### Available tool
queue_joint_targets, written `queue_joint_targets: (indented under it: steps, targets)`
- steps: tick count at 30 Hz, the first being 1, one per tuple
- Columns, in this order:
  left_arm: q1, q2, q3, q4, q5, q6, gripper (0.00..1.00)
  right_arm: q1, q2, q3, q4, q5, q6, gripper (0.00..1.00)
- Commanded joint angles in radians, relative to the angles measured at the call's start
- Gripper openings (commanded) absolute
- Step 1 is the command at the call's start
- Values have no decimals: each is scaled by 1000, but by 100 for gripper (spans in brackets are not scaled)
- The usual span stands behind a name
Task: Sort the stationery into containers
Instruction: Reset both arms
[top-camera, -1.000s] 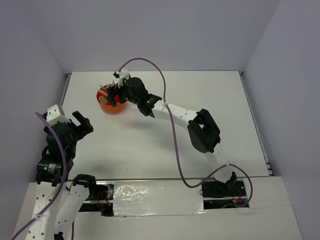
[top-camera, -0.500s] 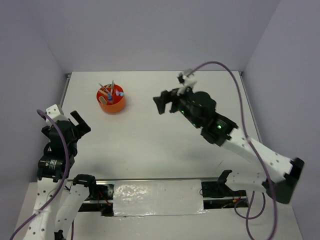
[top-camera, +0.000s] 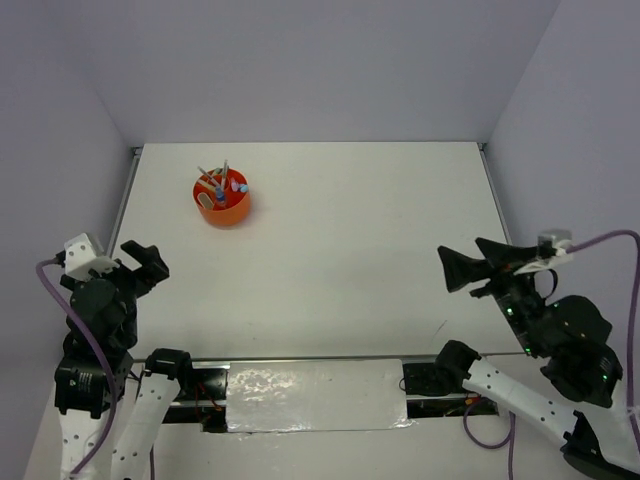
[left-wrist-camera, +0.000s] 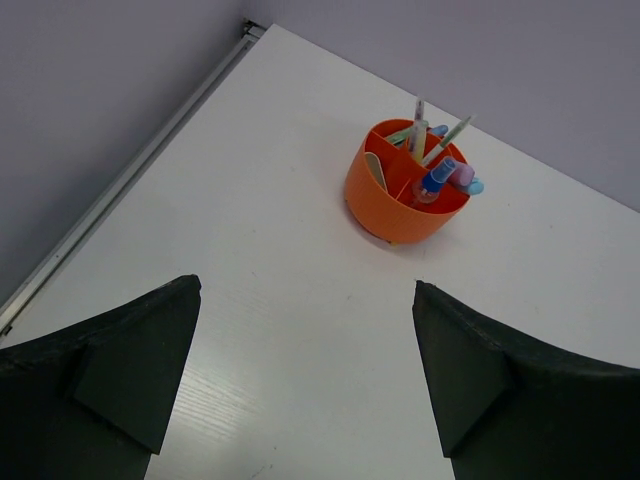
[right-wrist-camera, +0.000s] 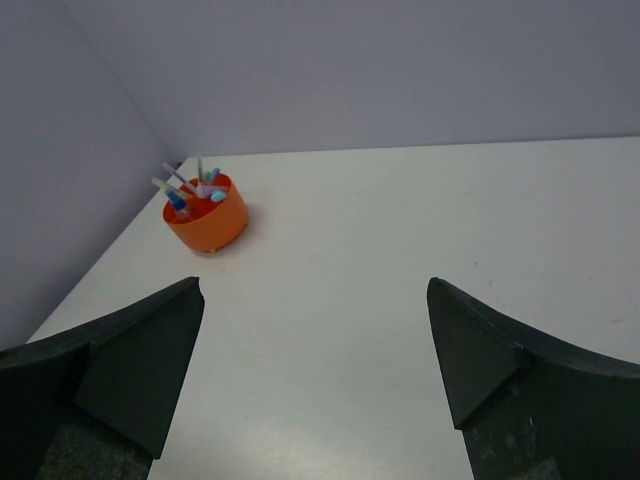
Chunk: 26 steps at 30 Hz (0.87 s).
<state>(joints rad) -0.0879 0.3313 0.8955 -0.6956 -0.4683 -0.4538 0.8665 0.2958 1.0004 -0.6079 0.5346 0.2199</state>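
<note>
The white desk (top-camera: 340, 240) fills most of the overhead shot, boxed in by pale walls (top-camera: 300, 70) on three sides. The left arm (top-camera: 95, 330) sits at the near left corner and the right arm (top-camera: 560, 345) at the near right, each with a purple cable (top-camera: 600, 240) hanging off it (the right one runs out of the picture).

The left pincer (top-camera: 143, 256) is spread wide with nothing in it. Its own wrist view shows the dark fingers (left-wrist-camera: 120, 380) far apart with only bare desk between them. The right pincer (top-camera: 462, 262) is just as wide and empty, pointing in toward the middle of the desk and touching nothing.

The round orange organizer (top-camera: 226, 216) stands on the far left part of the desk, near the back wall and well apart from both pincers. All the stationery (top-camera: 220, 185) I can spot is inside it. In the left wrist view, two thin pens (left-wrist-camera: 419, 118) stick up out of the far side, leaning a bit. A tiny clear bottle (left-wrist-camera: 434, 183) with a blue cap tilts near the middle. A pink-purple piece (left-wrist-camera: 463, 175) and a light blue tip sit just beside it at the right rim. A pale flat piece (left-wrist-camera: 375, 170) leans in the left compartment. I can't tell which compartments the smaller bits are in.
</note>
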Motion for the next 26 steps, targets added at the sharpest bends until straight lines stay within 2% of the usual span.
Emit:
queue_joint_targets:
  steps: [1, 4, 9, 12, 26]
  targets:
    - [4, -47, -50, 54, 68, 24, 99, 3, -61, 24, -205, 70, 47, 100]
    - [-6, -43, -49, 64, 102, 33, 99, 5, -125, 18, -256, 67, 78, 100]
    - [-15, -57, -52, 50, 53, 1, 99, 6, -187, -48, -231, 57, 67, 100]
    - [-15, -72, -56, 54, 54, 0, 99, 5, -175, -55, -250, 96, 82, 100]
    - [-26, -94, -70, 68, 71, 6, 99, 6, -129, -95, -213, 96, 116, 100]
